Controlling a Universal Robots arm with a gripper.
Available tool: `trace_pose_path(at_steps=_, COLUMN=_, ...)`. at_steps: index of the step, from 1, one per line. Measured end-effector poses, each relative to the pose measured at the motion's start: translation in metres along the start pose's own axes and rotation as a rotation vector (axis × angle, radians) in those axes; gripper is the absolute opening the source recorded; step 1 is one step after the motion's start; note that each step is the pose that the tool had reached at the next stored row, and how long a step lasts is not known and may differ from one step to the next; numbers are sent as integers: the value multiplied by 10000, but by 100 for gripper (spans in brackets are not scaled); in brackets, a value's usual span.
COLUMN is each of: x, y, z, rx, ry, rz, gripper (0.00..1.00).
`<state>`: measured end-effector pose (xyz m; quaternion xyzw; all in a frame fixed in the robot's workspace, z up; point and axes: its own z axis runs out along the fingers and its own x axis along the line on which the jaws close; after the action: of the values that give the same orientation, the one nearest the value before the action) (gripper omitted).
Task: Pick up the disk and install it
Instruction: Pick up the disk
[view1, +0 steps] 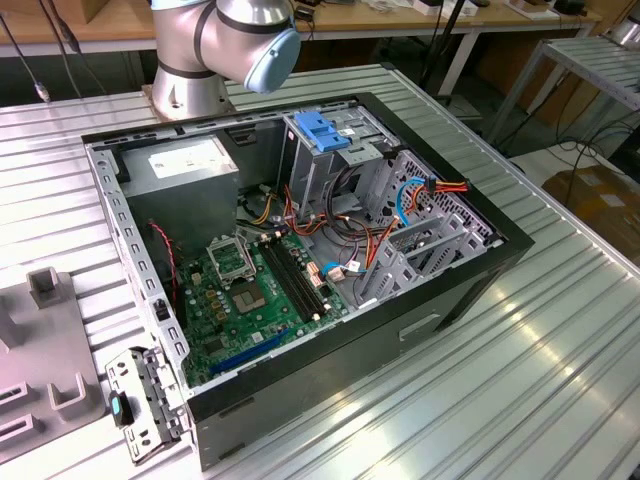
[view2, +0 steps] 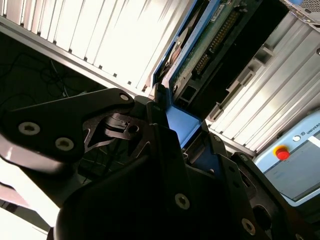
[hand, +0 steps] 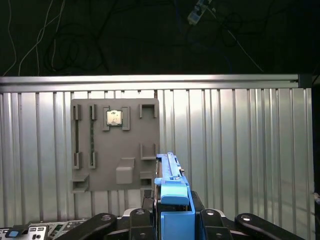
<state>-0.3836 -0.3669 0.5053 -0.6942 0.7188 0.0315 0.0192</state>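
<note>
In both wrist views my gripper (hand: 172, 220) (view2: 189, 134) is shut on the disk, held on edge between the black fingers (hand: 142, 214). In the first wrist view the disk (hand: 173, 187) shows its blue plastic side rail and thin metal edge, standing above a ribbed aluminium table (hand: 240, 150). The second wrist view shows the disk (view2: 210, 50) from the side, with its green circuit board, a connector strip and a blue rail. The open computer case (view1: 455, 285) lies on its side in the exterior view, with a metal drive cage (view1: 335, 165) at its far end.
A blue plastic bracket (view1: 322, 130) sits atop the cage. Inside the case are a green motherboard (view1: 245, 295), a grey power supply box (view1: 190, 170) and loose coloured cables (view1: 420, 195). A grey fixture plate (hand: 115, 145) (view1: 40, 350) lies on the table. The arm's base (view1: 215, 50) stands behind the case.
</note>
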Motion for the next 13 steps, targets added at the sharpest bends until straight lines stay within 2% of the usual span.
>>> trace_pose_path(at_steps=3, x=-1, y=-28, z=1, rx=0, ry=0, rz=0, gripper=37)
trace_pose_path(at_steps=7, x=-4, y=-168, z=5, rx=0, ry=0, rz=0, gripper=37)
trace_pose_path(at_steps=13, x=-4, y=-204, z=7, rx=-1, ry=0, rz=0, gripper=37)
